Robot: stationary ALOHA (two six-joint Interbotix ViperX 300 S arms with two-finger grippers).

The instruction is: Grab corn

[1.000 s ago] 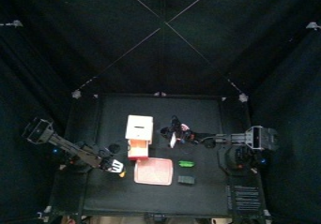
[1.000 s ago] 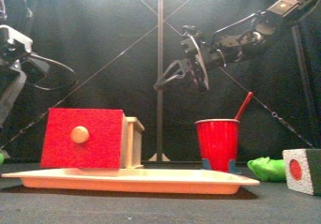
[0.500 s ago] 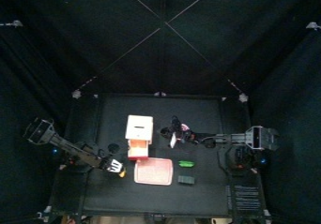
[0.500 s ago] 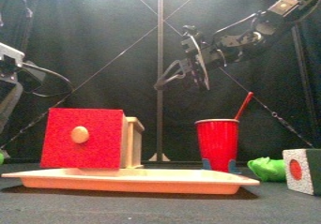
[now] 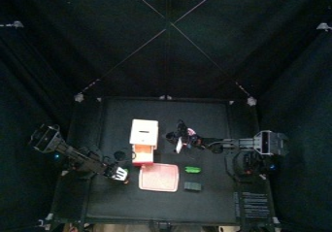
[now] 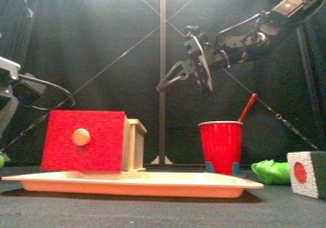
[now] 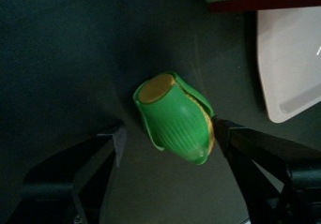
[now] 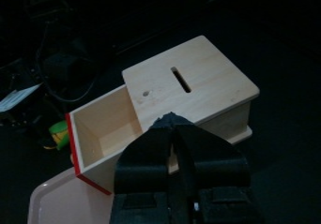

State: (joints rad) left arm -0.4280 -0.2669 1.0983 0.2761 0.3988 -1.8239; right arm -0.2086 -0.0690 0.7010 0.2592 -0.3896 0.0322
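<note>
The corn (image 7: 174,120) is a small cob in a green husk with a yellow end, lying on the black table. My left gripper (image 7: 171,129) is open, with one jaw on each side of the corn and close to it. In the top view the left gripper (image 5: 116,174) is low at the table's front left, beside the pink tray (image 5: 159,179), and it covers the corn. My right gripper (image 6: 192,65) is shut and empty, held high above the wooden box (image 8: 189,97).
The wooden box stands at the tray's (image 6: 128,182) far edge. A red cup (image 6: 220,146), an all-green piece (image 6: 270,168) and a cube with a red dot (image 6: 306,173) stand to the right.
My left arm has sunk lower and come in over the corn at the front left. The right arm has not moved.
</note>
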